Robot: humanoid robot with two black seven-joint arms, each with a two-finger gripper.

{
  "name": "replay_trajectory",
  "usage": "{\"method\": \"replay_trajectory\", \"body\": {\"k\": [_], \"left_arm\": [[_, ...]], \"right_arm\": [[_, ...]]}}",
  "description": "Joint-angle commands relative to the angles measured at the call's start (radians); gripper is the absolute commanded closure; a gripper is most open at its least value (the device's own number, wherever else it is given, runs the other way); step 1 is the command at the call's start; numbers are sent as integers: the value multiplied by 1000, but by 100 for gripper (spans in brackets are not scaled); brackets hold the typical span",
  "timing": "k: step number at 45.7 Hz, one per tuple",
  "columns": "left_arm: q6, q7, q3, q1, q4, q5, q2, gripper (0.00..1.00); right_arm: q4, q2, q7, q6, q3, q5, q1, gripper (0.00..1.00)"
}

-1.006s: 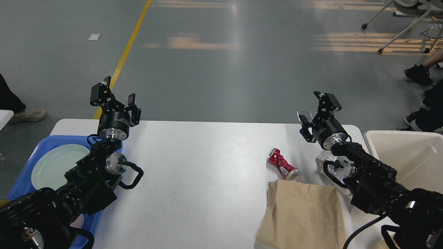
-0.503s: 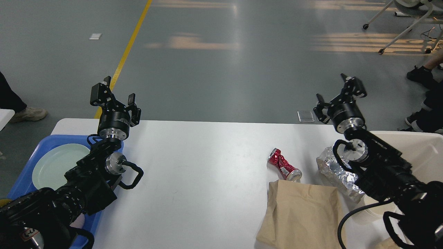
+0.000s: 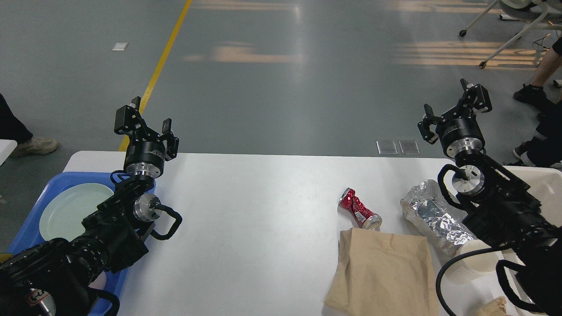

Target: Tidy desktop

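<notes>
Right gripper (image 3: 456,115) just swung up and right off the foil (image 3: 432,216), empty and open like the left (image 3: 142,121); desktop (image 3: 263,210) trash untouched.

grey glossy floor (image 3: 281,87), yellow line (image 3: 164,57), sunlight patches (image 3: 246,55), wheeled chair base (image 3: 505,30).

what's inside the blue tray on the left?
A pale green plate lies in the blue tray. The left arm covers much of the tray's near part, but a pale pinkish dish shows beside it. The left tool hangs open, holding nothing.
</notes>
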Motion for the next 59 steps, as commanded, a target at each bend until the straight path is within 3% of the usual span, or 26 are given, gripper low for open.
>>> {"method": "replay_trajectory", "body": {"k": [1, 50, 59], "left_arm": [[0, 0, 0, 0, 0, 0, 0, 4], [0, 0, 0, 0, 0, 0, 0, 4], [0, 0, 0, 0, 0, 0, 0, 4]], "right_arm": [[-2, 19, 0, -2, 0, 0, -7, 0], [-4, 25, 0, -15, 6, -2, -13, 0], [4, 13, 0, -110, -10, 0, 19, 0]]}}
